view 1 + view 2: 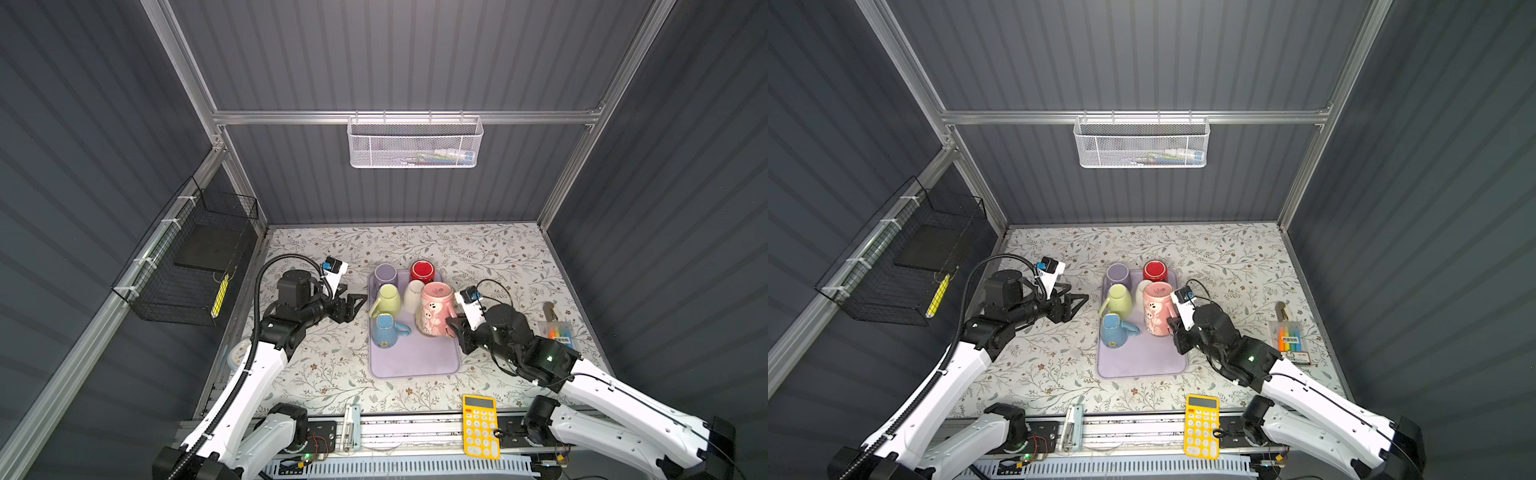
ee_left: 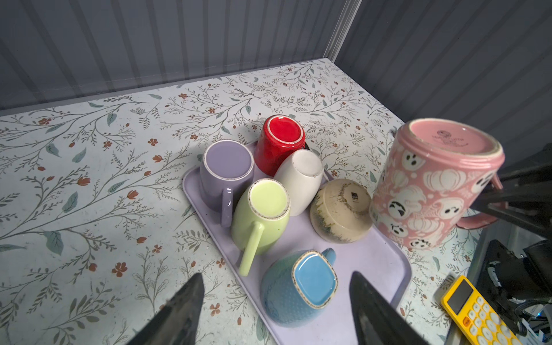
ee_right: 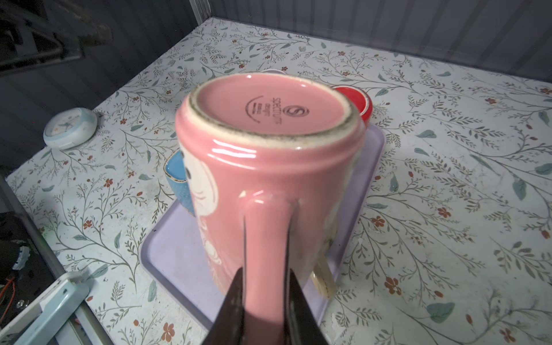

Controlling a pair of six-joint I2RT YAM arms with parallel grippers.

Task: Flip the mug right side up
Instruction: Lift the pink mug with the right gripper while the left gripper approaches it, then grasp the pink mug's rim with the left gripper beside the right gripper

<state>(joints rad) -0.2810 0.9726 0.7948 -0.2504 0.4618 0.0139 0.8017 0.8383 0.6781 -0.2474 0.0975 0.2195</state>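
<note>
Right jaws grip the handle of the pink mug [image 3: 268, 179], narrow on it; mug is base-up directly ahead of them, over the lavender tray [image 3: 167, 263]. Left jaws stand wide, empty, blue mug [image 2: 298, 286] just ahead.

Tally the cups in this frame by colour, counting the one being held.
Purple mug: 1
Red mug: 1
White mug: 1
Green mug: 1
Blue mug: 1
Beige cup: 1
Pink mug: 1
Total: 7
</note>
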